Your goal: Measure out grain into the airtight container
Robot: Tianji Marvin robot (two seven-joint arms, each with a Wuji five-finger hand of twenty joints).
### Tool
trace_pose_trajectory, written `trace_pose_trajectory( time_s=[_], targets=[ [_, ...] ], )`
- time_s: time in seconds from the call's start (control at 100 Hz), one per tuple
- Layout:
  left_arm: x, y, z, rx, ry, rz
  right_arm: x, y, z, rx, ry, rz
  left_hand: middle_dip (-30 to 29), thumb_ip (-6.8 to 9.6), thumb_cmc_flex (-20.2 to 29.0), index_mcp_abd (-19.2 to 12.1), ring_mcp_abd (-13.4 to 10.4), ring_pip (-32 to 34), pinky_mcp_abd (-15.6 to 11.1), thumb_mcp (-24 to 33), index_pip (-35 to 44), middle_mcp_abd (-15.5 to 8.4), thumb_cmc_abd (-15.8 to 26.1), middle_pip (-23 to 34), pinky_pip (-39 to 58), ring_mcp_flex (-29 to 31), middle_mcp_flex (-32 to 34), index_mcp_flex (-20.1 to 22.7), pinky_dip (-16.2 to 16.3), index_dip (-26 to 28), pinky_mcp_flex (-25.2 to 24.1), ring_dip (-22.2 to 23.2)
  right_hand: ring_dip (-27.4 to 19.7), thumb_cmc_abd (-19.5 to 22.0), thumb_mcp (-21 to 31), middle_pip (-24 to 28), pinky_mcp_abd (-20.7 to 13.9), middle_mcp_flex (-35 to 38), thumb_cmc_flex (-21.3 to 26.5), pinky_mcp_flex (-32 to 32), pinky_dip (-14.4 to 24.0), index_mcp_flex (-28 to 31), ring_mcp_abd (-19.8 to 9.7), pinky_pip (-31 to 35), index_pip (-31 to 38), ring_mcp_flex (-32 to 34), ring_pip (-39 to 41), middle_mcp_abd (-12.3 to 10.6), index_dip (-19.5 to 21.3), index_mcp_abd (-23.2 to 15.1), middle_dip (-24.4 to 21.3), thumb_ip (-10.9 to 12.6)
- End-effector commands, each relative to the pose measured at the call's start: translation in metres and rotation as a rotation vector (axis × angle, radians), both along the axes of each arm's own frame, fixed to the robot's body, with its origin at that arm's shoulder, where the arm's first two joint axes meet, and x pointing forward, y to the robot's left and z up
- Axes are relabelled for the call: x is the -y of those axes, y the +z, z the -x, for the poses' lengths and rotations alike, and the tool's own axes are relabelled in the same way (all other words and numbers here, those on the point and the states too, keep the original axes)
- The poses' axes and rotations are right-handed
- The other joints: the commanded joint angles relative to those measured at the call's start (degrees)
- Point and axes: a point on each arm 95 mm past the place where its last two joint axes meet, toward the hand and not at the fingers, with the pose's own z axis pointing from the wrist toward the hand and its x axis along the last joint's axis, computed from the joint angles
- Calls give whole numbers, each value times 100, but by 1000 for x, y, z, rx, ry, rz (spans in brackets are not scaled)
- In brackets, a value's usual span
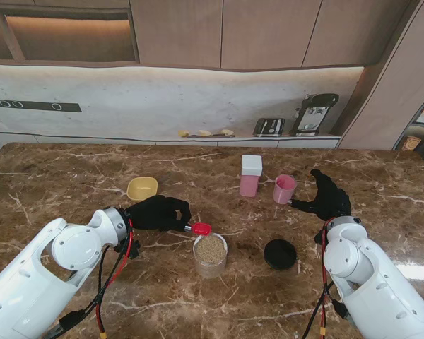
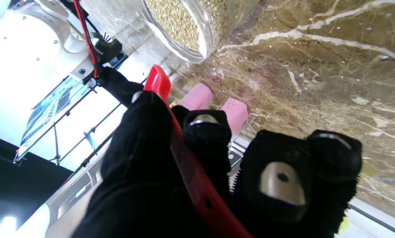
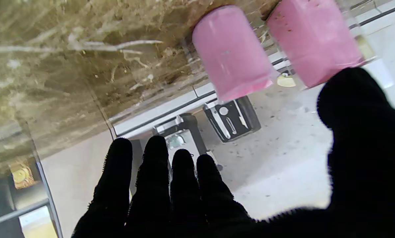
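- Stand view: your left hand (image 1: 157,212) was clenched on a red measuring scoop (image 1: 200,229), whose bowl sat just at the far rim of the clear container (image 1: 210,255). The container stood on the marble table (image 1: 71,176) near you, between the arms, and held grain (image 1: 210,249) close to the rim.
- Stand view: a black lid (image 1: 280,253) lay flat to the right of the container, apart from it. This lid appeared in neither wrist view.
- Stand view: a yellow bowl (image 1: 142,188) sat just beyond the left hand. A pink canister with a white lid (image 1: 250,176) and an open pink cup (image 1: 284,189) stood farther from you, side by side.
- Left wrist view: you could see the scoop's handle (image 2: 191,172) pinched between the thumb and the curled fingers (image 2: 205,132), a detail the stand view hid beneath the glove. The grain showed as separate kernels through the container wall (image 2: 184,23).
- Right wrist view: your right hand (image 3: 217,198) was spread and held nothing, four fingers together and the thumb (image 3: 362,132) apart, facing the cup (image 3: 232,53) and the canister (image 3: 313,39).
- Hard to make out: whether the scoop's bowl held any grain could not be told; the left wrist view cut off the container's far side.
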Motion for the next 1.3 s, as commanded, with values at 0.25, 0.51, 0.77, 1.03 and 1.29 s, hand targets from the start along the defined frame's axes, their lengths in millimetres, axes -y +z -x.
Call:
trace_pose_trajectory(
  time_s=[0.25, 0.51, 0.77, 1.03, 1.29],
  targets=[
    [-1, -4, 0, 17, 17, -4, -8, -34, -11, -128, -14, -49, -10, 149, 308, -1047, -131, 425, -15, 64, 91, -439, 161, -56, 1922, 152, 266, 332, 74, 412, 1161, -104, 125, 33, 51, 58, -60, -216, -345, -433, 67, -315, -72, -331, 94, -550, -56, -29, 184, 9, 147, -112],
    [-4, -4, 1, 25, 34, -4, -16, -43, -23, -182, -42, -50, 4, 141, 301, -1033, -72, 398, -26, 58, 76, -423, 178, -54, 1964, 149, 240, 316, 91, 449, 1021, -94, 267, 25, 210, 102, -134, -289, -738, -860, 215, -319, -35, -596, 303, -991, -9, -46, 521, -67, 315, -146],
    [-5, -6, 2, 16, 39, -5, -29, -57, -35, -198, -87, -51, 35, 139, 289, -1041, -71, 390, -60, 48, 56, -391, 187, -54, 1964, 150, 227, 300, 106, 466, 984, -76, 301, 7, 307, 84, -201, -442, -922, -984, 303, -337, -69, -734, 456, -1186, 18, -56, 813, -153, 379, -181],
    [-6, -7, 3, 5, 42, -12, -43, -73, -49, -186, -143, -74, 41, 139, 279, -1052, -71, 387, -79, 43, 49, -626, 195, -82, 1963, 151, 237, 294, 114, 464, 965, -69, 336, -7, 388, -50, -140, -466, -1082, -1004, 406, -484, -94, -706, 433, -1198, 89, -61, 949, -134, 346, -222],
    [-7, -7, 5, 1, 46, -19, -51, -79, -58, -137, -181, -82, 45, 140, 267, -1066, -71, 386, -86, 38, 45, -623, 193, -94, 1960, 151, 245, 301, 117, 463, 958, -66, 401, -35, 513, 153, -74, -418, -1201, -928, 609, -354, -117, -583, 458, -1056, 265, -108, 1120, -194, 505, -270]
  ],
)
